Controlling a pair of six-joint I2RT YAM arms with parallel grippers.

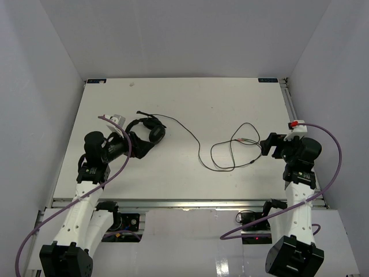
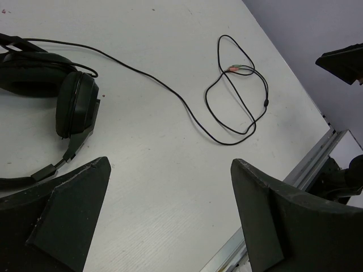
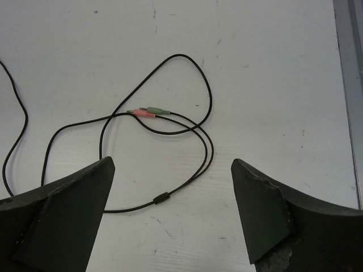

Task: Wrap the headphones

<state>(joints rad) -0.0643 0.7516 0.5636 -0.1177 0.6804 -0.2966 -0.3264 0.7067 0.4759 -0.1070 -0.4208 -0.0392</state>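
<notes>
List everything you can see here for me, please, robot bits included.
headphones: one, black, left part of the table, just in front of the left claw
cable: one, thin black, trailing right from the headphones into loose loops in front of the right claw
plugs: two, pink and green, side by side at the cable's end among the loops
table: one, white, walled on three sides
purple cables: two, one looping off each arm
left arm: one, white and black, near edge
right arm: one, white and black, near edge
left claw: one, black, open, empty
right claw: one, black, open, empty
</notes>
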